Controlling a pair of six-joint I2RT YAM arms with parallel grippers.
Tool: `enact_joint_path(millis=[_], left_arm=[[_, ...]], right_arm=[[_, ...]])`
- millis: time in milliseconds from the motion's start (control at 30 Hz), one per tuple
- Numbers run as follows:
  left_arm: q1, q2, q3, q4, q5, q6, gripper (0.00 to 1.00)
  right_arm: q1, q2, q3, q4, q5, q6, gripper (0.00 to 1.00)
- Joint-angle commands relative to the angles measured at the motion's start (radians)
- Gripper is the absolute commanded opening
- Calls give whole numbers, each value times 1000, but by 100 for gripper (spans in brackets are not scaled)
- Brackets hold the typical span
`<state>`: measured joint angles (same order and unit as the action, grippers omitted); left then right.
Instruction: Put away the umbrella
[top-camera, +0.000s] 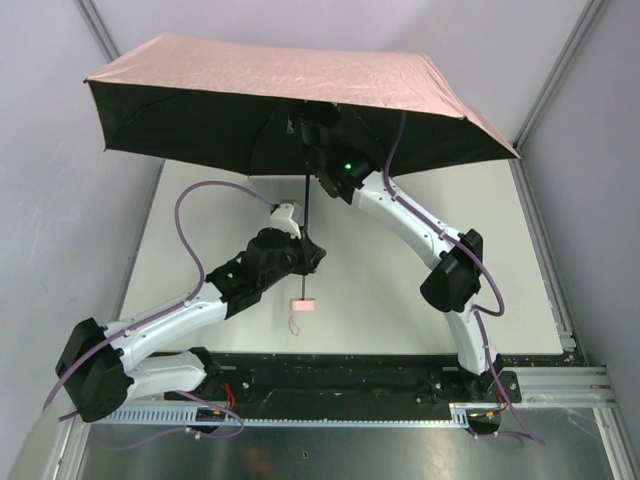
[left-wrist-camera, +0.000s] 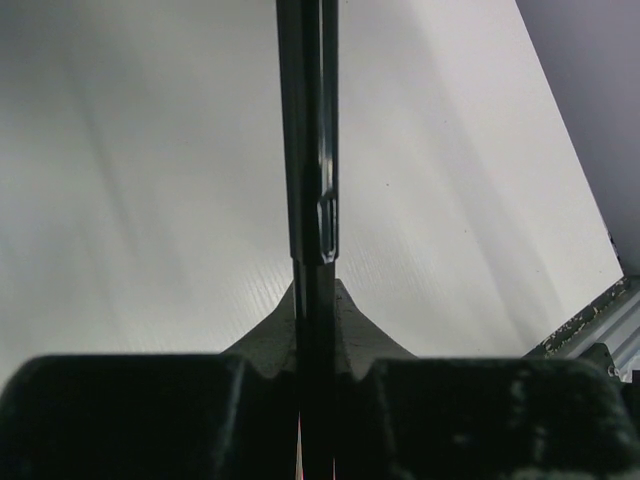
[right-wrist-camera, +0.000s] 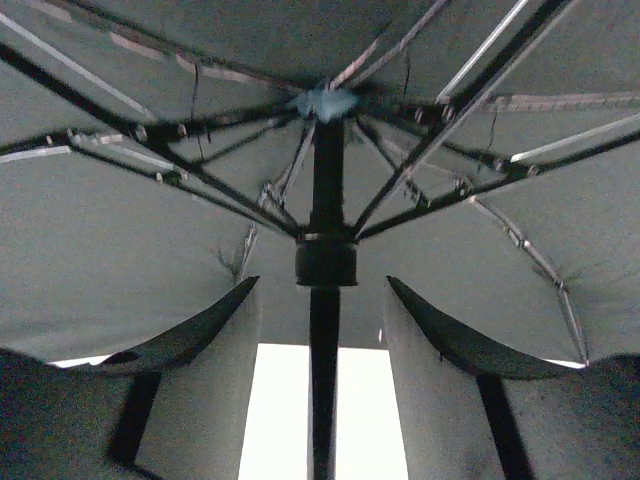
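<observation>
Standing open across the upper frame, the umbrella (top-camera: 300, 75) spans above the table (top-camera: 400, 290). Its dark shaft (top-camera: 306, 205) drops to the pink handle (top-camera: 303, 303). The left gripper (top-camera: 309, 256) is clamped on the lower shaft. The right gripper (right-wrist-camera: 322, 282), jaws parted, straddles the shaft under the canopy, with gaps on both sides.

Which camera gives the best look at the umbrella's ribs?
Right wrist: the ribs fan out from the shaft close up. Top external shows only the canopy's dark underside; left wrist only the shaft.
</observation>
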<state>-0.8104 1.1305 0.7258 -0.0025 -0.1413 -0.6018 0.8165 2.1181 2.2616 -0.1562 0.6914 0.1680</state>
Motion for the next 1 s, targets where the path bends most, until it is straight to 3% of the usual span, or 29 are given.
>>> enact_joint_path(millis=[0,133,233,300,433,500,600,700,967], left_arm=[[-8,-56,-8,57,-46,23,0],[-8,-58,-22,55,-38,11,0],[-8,-61,-29,57,-34,0,0],[-8,-62,-26,58,-37,0,0],[-7,-59,-4,58,-63,20,0],[-2,-37,23,56,-87,33,0],[35,21,73,52,-64,27,0],[64,77,131,52,-37,34,0],[78,82,220,48,19,67,0]], right_arm=[[7,39,121,129,61,-120,55],[9,101,215,131,66,-175,46],[4,114,226,123,60,-198,10],[-7,109,217,80,33,-182,2],[-25,58,171,-57,-74,-81,0],[-25,-26,39,-93,-164,-15,0],[-33,-233,-274,-16,-315,127,0],[-32,-373,-481,23,-391,213,0],[13,-524,-801,112,-516,362,0]])
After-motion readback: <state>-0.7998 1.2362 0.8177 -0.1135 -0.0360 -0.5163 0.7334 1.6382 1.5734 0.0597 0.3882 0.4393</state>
